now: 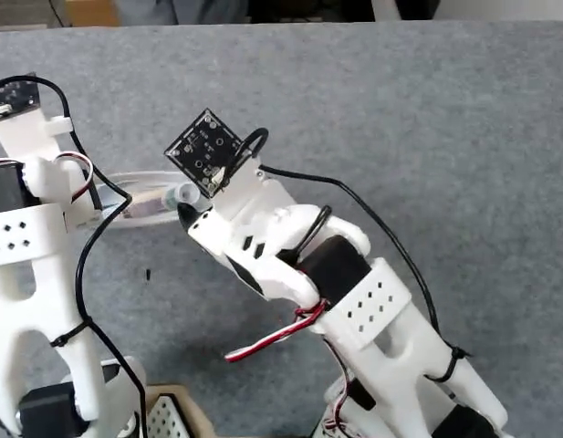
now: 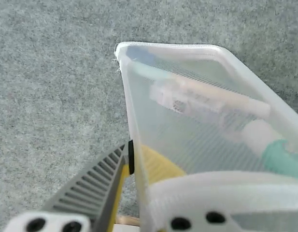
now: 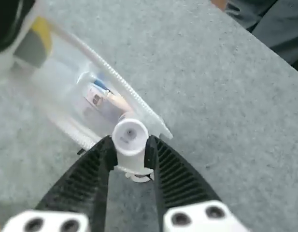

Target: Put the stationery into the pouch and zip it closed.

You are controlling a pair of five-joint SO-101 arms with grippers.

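Right wrist view: white tube (image 3: 130, 137) clamped between fingers (image 3: 91, 171) (at pouch (image 3: 62, 92) mouth).

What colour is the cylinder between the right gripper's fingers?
White; the cylinder shows best in the right wrist view.

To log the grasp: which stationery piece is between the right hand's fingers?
The white round-ended cylinder, pinched by the right hand at the end of the clear plastic pouch. The labelled white piece lies inside, untouched.
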